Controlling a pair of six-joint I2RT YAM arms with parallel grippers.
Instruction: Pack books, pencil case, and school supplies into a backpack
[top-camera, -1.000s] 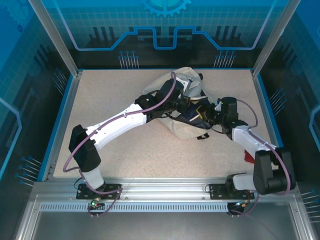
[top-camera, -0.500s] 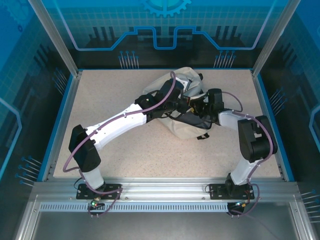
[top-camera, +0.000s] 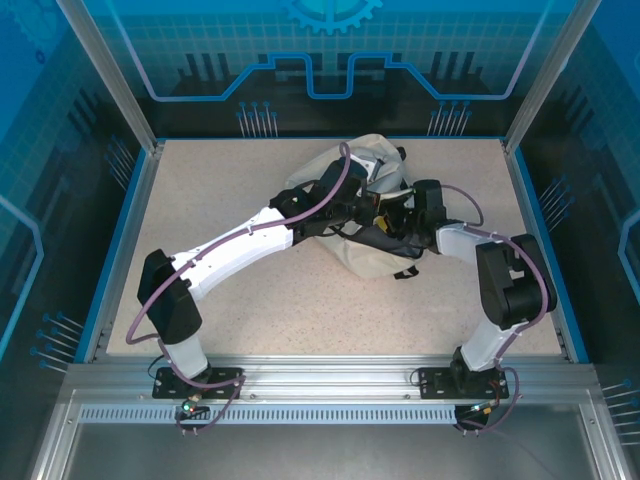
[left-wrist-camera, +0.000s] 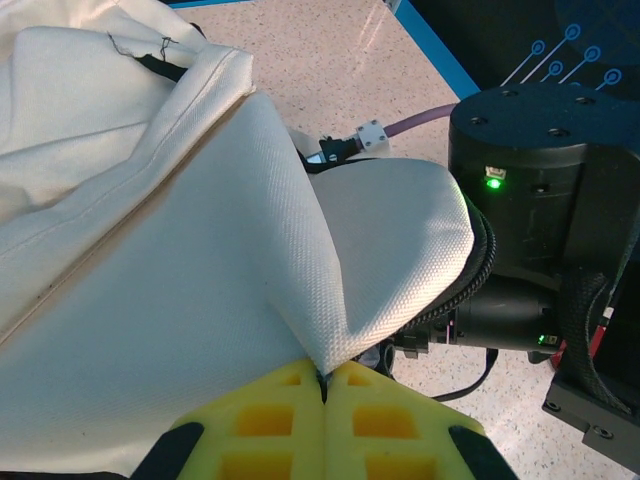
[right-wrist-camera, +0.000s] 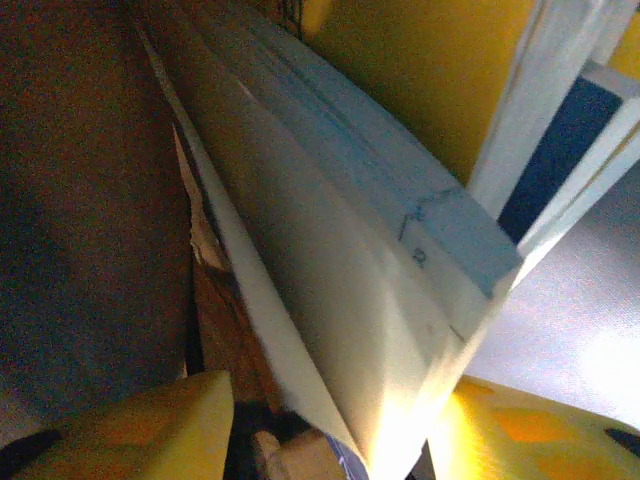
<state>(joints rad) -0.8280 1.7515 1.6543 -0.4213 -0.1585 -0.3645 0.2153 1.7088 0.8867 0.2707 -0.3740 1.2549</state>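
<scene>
On the speckled tabletop, a slumped cream backpack with a claw at each side of its opening.

Inside the backpack, thin books stacked edge-on, pale page edges and a yellow cover showing against the dark lining. At the backpack's rim, left claw pinched tight on a fold of the cream fabric. Within the backpack's opening, right claw spread partway, yellow fingers either side of the books' edge; contact impossible to tell.
</scene>
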